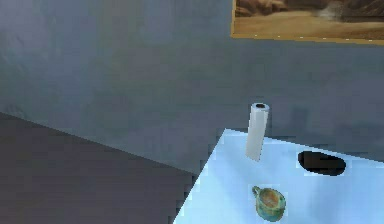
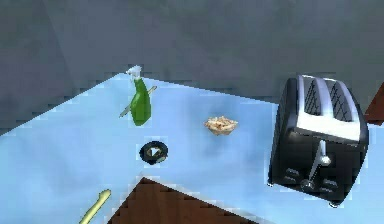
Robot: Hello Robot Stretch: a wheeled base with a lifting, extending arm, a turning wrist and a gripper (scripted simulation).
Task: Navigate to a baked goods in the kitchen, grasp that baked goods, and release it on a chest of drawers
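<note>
Green mug (image 1: 268,203) nearest, on pale blue counter (image 1: 215,190); white paper roll (image 1: 258,131) upright behind it. Arm side view: tan baked goods (image 2: 222,125) lies on counter between green spray bottle (image 2: 141,100) and black toaster (image 2: 320,135), touching neither. Gripper state: cannot tell.

Toaster (image 2: 320,135): black, at my arm side view's right, on the pale blue counter (image 2: 60,150).
Spray bottle (image 2: 141,100): green, leaning.
Paper roll (image 1: 258,131): upright ahead of me, mug (image 1: 269,203) nearer.
Painting (image 1: 310,18): on wall.

blue counter (image 2: 60,140); bears toaster (image 2: 320,130), green spray bottle (image 2: 141,103), baked good (image 2: 222,125), paper roll (image 1: 257,132), mug (image 1: 269,202)
</note>
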